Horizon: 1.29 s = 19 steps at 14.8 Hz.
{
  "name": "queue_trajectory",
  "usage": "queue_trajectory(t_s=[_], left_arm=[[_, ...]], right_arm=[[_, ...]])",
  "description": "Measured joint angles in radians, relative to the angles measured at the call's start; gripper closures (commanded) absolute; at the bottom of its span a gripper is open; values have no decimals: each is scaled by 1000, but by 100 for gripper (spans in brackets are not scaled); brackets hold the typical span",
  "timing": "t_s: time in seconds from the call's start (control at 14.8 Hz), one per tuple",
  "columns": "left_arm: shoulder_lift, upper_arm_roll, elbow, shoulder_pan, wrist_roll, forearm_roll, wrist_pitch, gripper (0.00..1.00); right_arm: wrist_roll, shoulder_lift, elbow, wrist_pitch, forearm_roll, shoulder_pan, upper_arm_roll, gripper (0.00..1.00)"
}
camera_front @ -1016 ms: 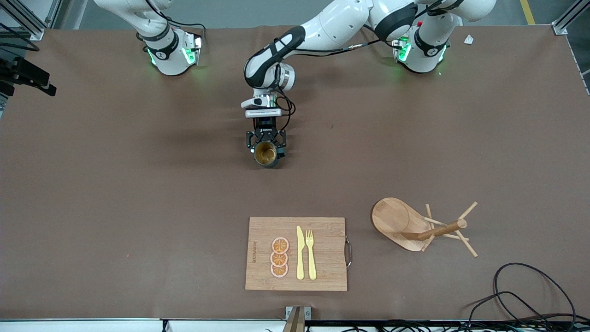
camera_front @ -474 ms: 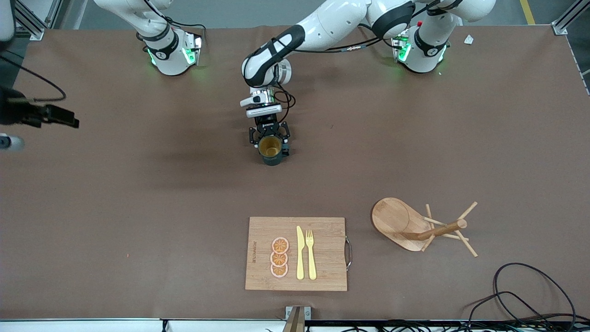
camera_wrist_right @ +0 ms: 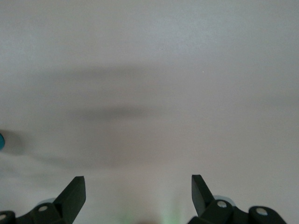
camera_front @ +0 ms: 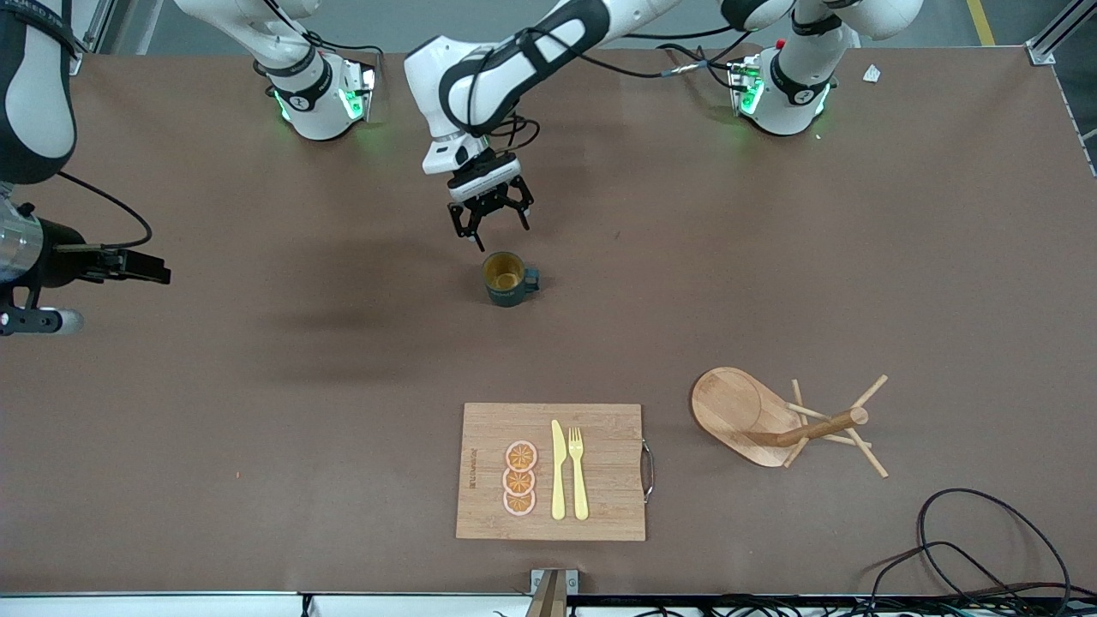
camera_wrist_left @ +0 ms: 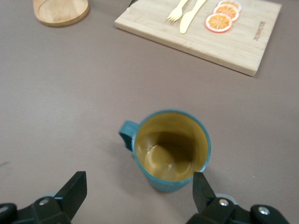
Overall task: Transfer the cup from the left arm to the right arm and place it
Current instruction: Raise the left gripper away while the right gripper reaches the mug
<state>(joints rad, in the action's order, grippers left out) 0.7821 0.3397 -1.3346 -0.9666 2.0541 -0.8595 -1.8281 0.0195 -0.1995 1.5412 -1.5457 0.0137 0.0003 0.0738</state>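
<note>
Both grippers seen spread wide, nothing held. Left gripper (camera_front: pixel 489 218) raised over table (camera_front: pixel 257 386) just beside cup (camera_front: pixel 505 278); cup stood upright, free of fingers (camera_wrist_left: pixel 74 191). Right gripper (camera_front: pixel 141 267) held over right arm's end of table. Writing on cutting board (camera_front: pixel 600 506) too small to be read.

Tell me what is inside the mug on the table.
The mug stands upright and looks empty: only its ochre-yellow wall and bottom show, partly in shadow. The part of the inner wall nearest the left wrist camera is hidden by the rim.
</note>
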Motion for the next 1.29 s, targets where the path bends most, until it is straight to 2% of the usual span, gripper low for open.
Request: queue_trajectory(t_s=[0.14,0.34,0.75,1.08,1.29], left_arm=[[-76,-1,-1,61,-153,102,0,0],[-174,-3,-1,198,-454,223,0,0],[-309,-3,-2,564,-1083,410,0,0],[-385,-2,-3,757,-1378,533,37,0],[-447,-2,-3,878,-1551,620,102,0]], right_arm=[[-92,-19,1,-36,6,9,-4,0],[-340,-34,37,-70,15,55,-10,0],[-963,-33,103,-93,43,218,-17,0],[-1384,-33,138,-119,68,393,-21,0],[-1613,-31,184,-188,84,497,-22,0]])
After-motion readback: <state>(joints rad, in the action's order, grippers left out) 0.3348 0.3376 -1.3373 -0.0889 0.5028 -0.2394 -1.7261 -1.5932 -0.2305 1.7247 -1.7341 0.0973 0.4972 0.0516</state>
